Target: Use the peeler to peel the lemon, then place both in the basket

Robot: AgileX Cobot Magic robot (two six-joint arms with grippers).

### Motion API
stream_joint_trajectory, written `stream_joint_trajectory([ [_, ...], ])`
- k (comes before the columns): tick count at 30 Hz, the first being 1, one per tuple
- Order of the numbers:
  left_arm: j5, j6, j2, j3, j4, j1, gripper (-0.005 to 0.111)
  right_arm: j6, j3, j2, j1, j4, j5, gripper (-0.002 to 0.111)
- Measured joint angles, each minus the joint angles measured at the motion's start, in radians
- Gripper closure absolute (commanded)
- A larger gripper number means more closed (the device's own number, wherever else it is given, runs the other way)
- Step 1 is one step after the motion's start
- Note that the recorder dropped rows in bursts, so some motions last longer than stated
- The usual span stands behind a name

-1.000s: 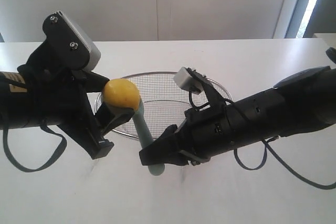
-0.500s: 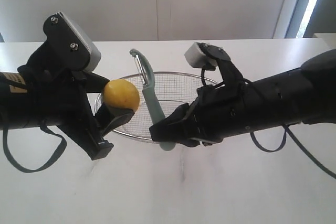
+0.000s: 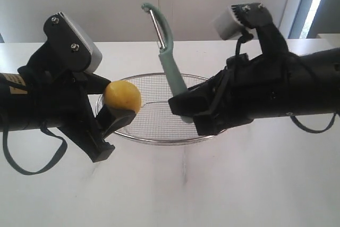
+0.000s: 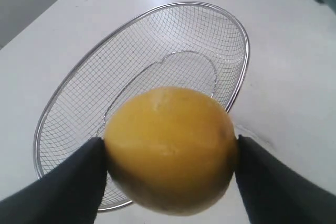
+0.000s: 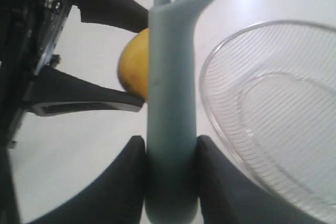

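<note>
My left gripper [image 3: 118,111] is shut on the yellow lemon [image 3: 122,95] and holds it in the air over the left rim of the wire mesh basket [image 3: 159,140]. In the left wrist view the lemon [image 4: 169,148] fills the gap between both black fingers [image 4: 63,187], with the basket [image 4: 68,82] below. My right gripper [image 3: 185,109] is shut on the handle of the pale teal peeler [image 3: 169,62], which points up with its blade head high above the basket. In the right wrist view the peeler [image 5: 172,93] stands in front of the lemon [image 5: 133,69] and the basket [image 5: 231,124] lies beside it.
The basket sits on a white table [image 3: 175,190] with a pale wall behind. Black cables [image 3: 32,158] hang under both arms. The left arm's camera housing [image 3: 74,41] stands up above the lemon.
My right gripper has risen and moved right with the peeler, swinging its blade head from low beside the lemon to high above the basket. The left gripper and lemon have stayed still.
</note>
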Motion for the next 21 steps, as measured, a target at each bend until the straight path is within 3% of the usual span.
stream_joint_trajectory([
  [5,0.0,0.0,0.0,0.0,0.0,0.0,0.107,0.248,0.009,-0.044,0.0,-0.264,-0.2,0.108],
  [10,0.0,0.0,0.0,0.0,0.0,0.0,0.107,0.505,0.029,-0.015,0.0,-0.494,-0.248,0.108],
  [16,0.0,0.0,0.0,0.0,0.0,0.0,0.107,0.55,0.029,0.113,0.0,-0.51,-0.195,0.108],
  [21,0.0,0.0,0.0,0.0,0.0,0.0,0.107,0.373,-0.006,0.263,0.0,-0.316,-0.035,0.108],
])
